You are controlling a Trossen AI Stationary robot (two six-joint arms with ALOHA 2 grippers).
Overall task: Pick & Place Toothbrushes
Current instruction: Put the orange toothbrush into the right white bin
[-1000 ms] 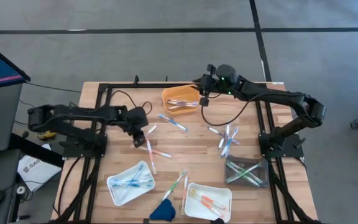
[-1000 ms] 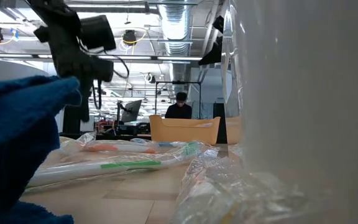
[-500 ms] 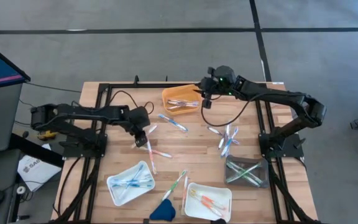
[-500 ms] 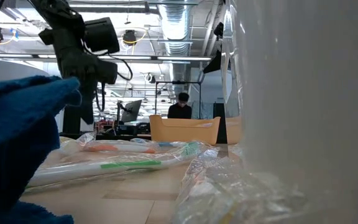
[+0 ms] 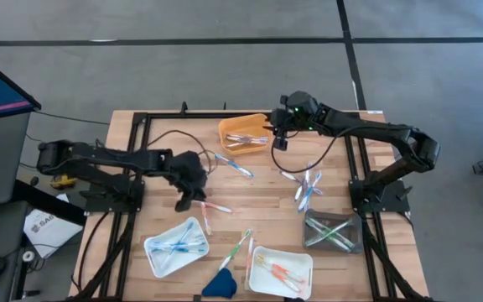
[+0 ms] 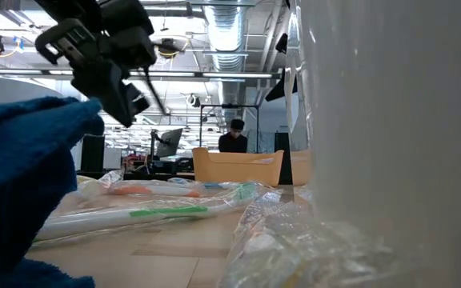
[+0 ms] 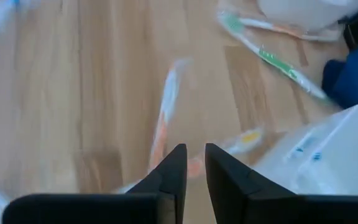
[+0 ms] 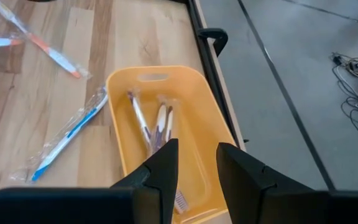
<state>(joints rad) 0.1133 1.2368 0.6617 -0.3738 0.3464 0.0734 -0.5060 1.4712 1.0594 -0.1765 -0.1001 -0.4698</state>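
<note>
Wrapped toothbrushes lie loose on the wooden table: an orange pair (image 5: 204, 205), a blue one (image 5: 233, 164), a cluster (image 5: 307, 186) and a green one (image 5: 240, 245). My left gripper (image 5: 188, 193) hovers tilted just above the orange pair (image 7: 166, 118). Its fingers are a narrow gap apart with nothing between them (image 7: 193, 167). My right gripper (image 5: 278, 139) hangs open at the right end of the orange tray (image 5: 243, 132). Below it, purple-white brushes (image 8: 157, 124) lie on the tray's floor. Its fingers (image 8: 194, 163) hold nothing.
Three more trays sit near the front edge. One is white with blue brushes (image 5: 176, 245), one white with orange brushes (image 5: 280, 270) and one clear with green brushes (image 5: 332, 232). A dark-blue wedge (image 5: 219, 283) lies between the white trays. A black frame (image 5: 141, 126) rims the table.
My left gripper has moved toward the table's near edge and up over the orange toothbrush pair, tipping over as it went. My right gripper has drifted slightly down, staying beside the orange tray. No toothbrush has moved.
</note>
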